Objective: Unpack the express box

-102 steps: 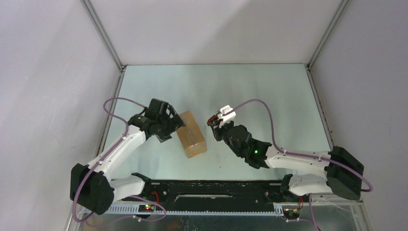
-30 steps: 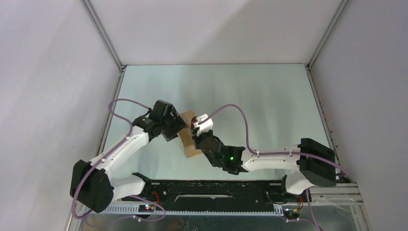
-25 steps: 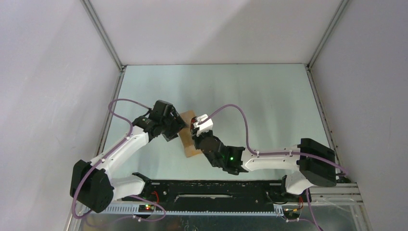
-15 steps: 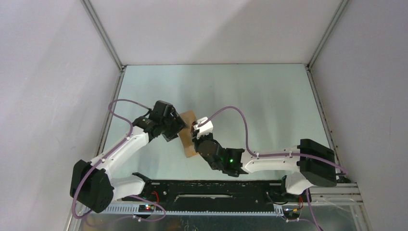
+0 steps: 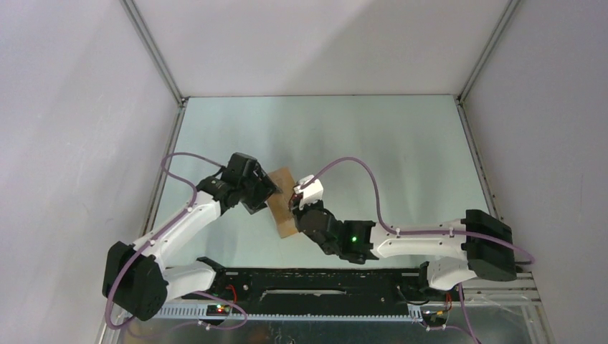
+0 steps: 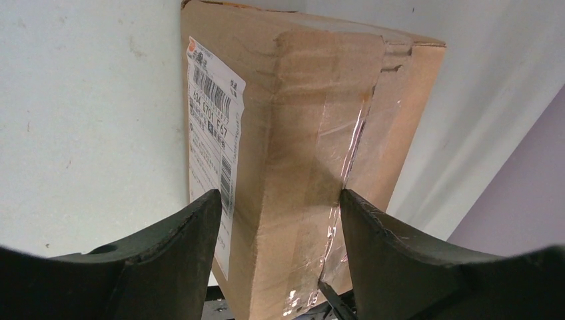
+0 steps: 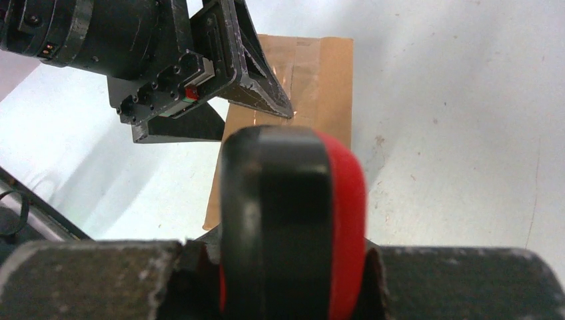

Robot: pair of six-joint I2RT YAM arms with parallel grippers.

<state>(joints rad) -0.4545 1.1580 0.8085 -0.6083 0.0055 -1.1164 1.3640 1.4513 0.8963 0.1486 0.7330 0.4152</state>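
The small brown cardboard express box [image 5: 281,215] lies left of centre on the pale green table [image 5: 373,143]. The left gripper [image 6: 276,200] braces its top and one side. The right gripper [image 7: 286,267] clenches a red-and-black utility knife [image 7: 286,200] at its near end. Slitting the tape looks next, which needs a steady, shallow draw.

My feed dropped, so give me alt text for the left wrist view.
A brown, clear-taped express box sits braced by the two black fingers of the left gripper. A white barcoded shipping label is on its left face; pale table behind.
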